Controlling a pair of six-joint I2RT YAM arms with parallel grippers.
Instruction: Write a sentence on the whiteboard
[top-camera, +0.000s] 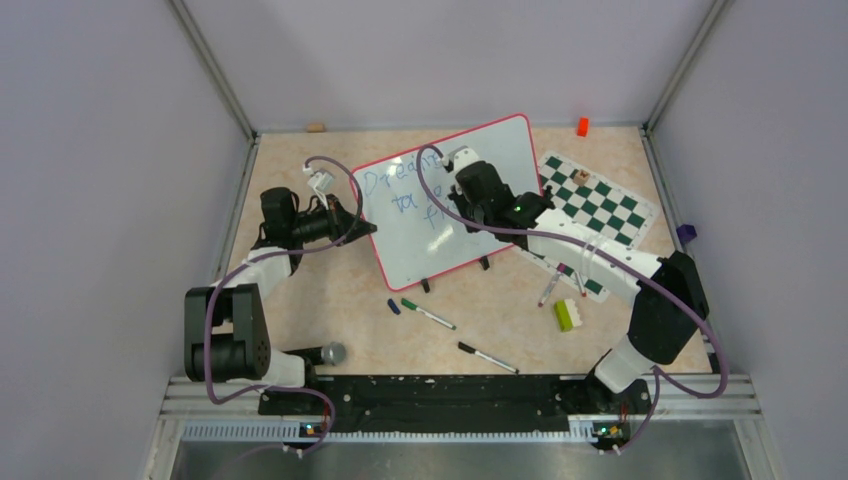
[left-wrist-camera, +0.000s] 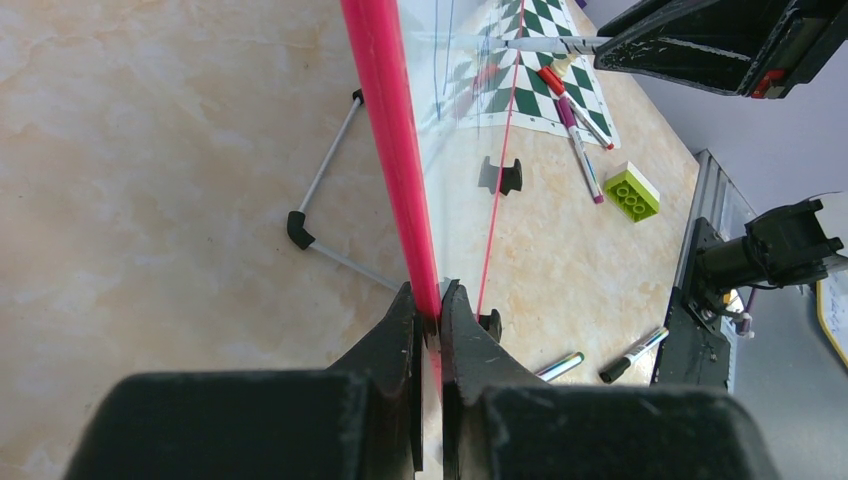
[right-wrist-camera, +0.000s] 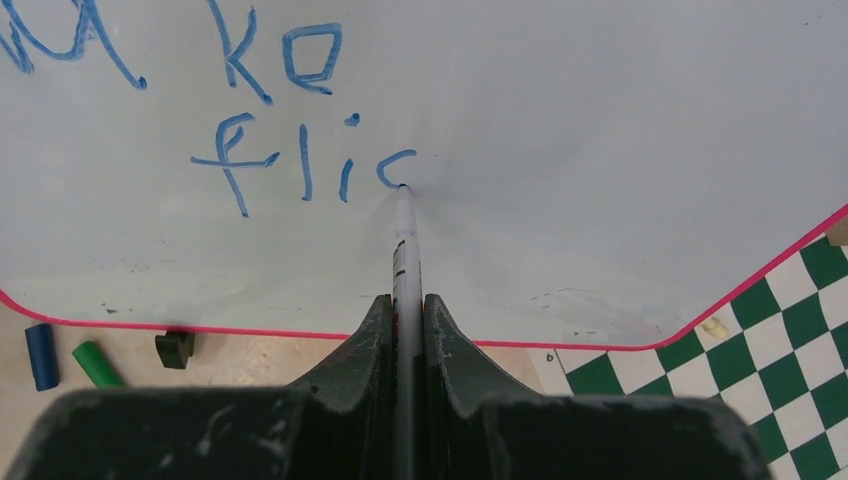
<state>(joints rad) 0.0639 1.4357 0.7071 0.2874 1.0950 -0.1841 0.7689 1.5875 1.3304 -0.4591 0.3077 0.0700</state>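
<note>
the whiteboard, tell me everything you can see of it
The whiteboard is glossy white with a thin red rounded-corner frame. It stands tilted on two small black feet, beside a chess mat. Blue handwritten lettering runs across it in slanted lines. The left gripper is shut on its red edge. The right gripper holds a marker whose tip touches the surface after "flic".

Blue handwritten marker lettering (right-wrist-camera: 300, 165) stood on the large glossy white board with the thin red frame (right-wrist-camera: 620, 150) — close up, the lowest line read "flic", and above it "ke" or "ko". From overhead the top line began "Dream" — the rest was too small to read.
</note>
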